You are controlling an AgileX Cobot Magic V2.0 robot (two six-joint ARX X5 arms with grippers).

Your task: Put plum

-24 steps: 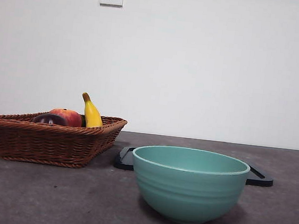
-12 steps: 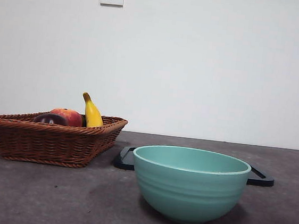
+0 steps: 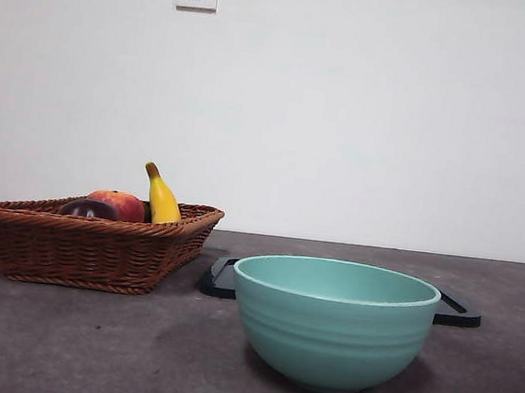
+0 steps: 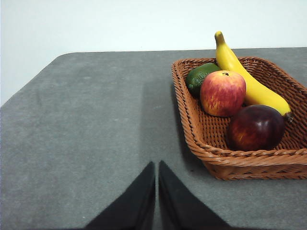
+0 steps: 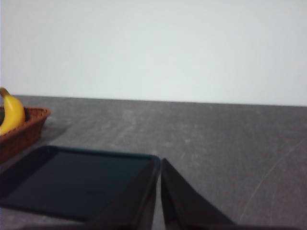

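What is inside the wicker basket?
The wicker basket holds the plum, a red-yellow apple, a banana and a green fruit, partly hidden behind the apple.

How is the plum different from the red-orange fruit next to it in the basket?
Colour: the plum is dark maroon, nearly black; the red-orange fruit is bright red with yellow streaks.
Place: the plum lies at the wicker basket's corner nearest the left gripper; the red-orange fruit lies further in, beside a green fruit.
Front view: the plum barely clears the rim; the red-orange fruit rises higher.
Both are round, glossy, similar in size, and touch the banana.
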